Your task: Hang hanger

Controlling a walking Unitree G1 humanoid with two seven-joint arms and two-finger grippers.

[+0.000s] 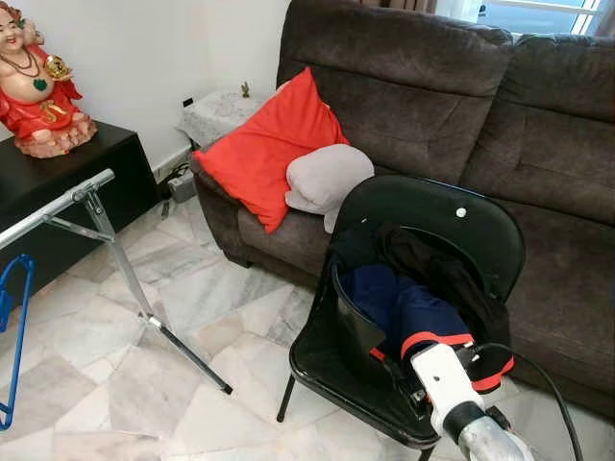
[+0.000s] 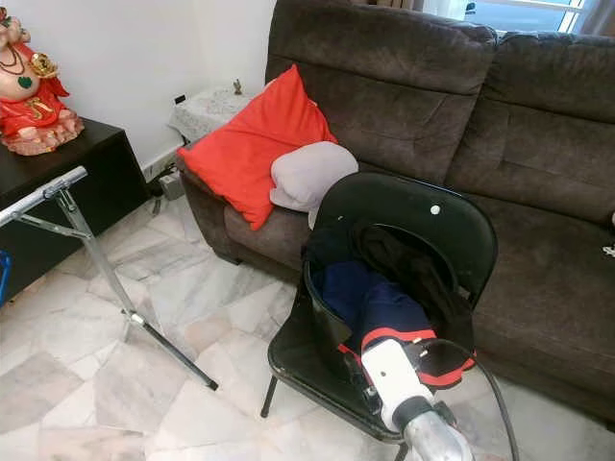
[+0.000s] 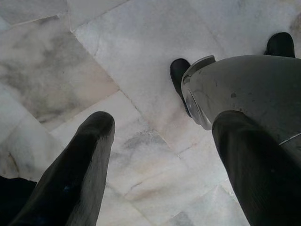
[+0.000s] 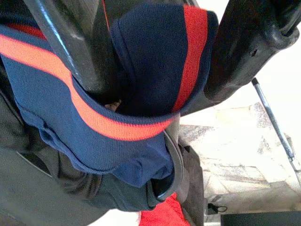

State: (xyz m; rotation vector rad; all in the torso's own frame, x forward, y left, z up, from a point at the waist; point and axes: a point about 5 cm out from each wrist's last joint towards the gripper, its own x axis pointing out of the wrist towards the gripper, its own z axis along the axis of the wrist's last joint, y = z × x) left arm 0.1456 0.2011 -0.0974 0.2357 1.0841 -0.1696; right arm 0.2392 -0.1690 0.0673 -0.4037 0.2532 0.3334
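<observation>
- Left and right eye views: the scene is seen from head height, facing forward and down; a black chair (image 1: 423,288) at lower right and a brown sofa (image 1: 432,106) across the top are shared.
- Left wrist view: the marble floor (image 3: 117,56) is viewed steeply downward, at close range.
- Right wrist view: navy and red fabric (image 4: 94,117) is viewed from very near.

A dark brown fabric sofa (image 1: 538,115) holds a red square cushion (image 1: 264,144) with a pale grey pillow (image 1: 327,178) leaning against it; a red laughing-Buddha figurine (image 1: 34,86) sits on a black cabinet (image 1: 58,182); the floor is pale marble tile (image 1: 144,384).
</observation>
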